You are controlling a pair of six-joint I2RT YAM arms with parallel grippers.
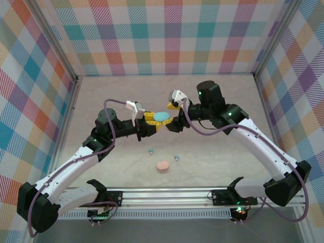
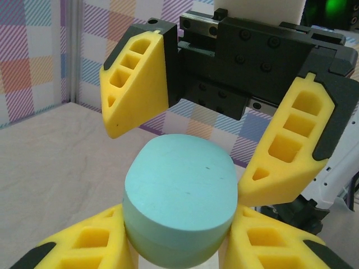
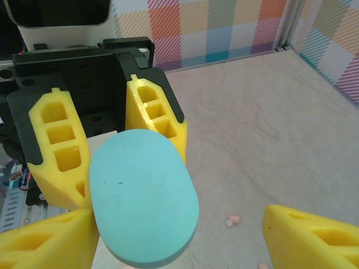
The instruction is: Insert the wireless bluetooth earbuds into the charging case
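A light blue oval charging case (image 1: 162, 117) is held above the table, lid closed, with my left gripper (image 2: 179, 219) shut on its lower body. My right gripper (image 3: 179, 219) is open, its yellow fingers (image 2: 140, 84) spread wide on either side of the case's lid (image 3: 143, 196). Two light blue earbuds (image 1: 151, 150) (image 1: 176, 157) lie on the table below the grippers. A pale pink earbud (image 3: 234, 219) lies on the table, and another (image 3: 262, 265) shows at the bottom edge of the right wrist view.
A pink oval case (image 1: 162, 165) lies on the table in front of the blue earbuds, near the arms' base rail (image 1: 167, 195). Plaid walls (image 1: 167, 35) enclose the beige tabletop on three sides.
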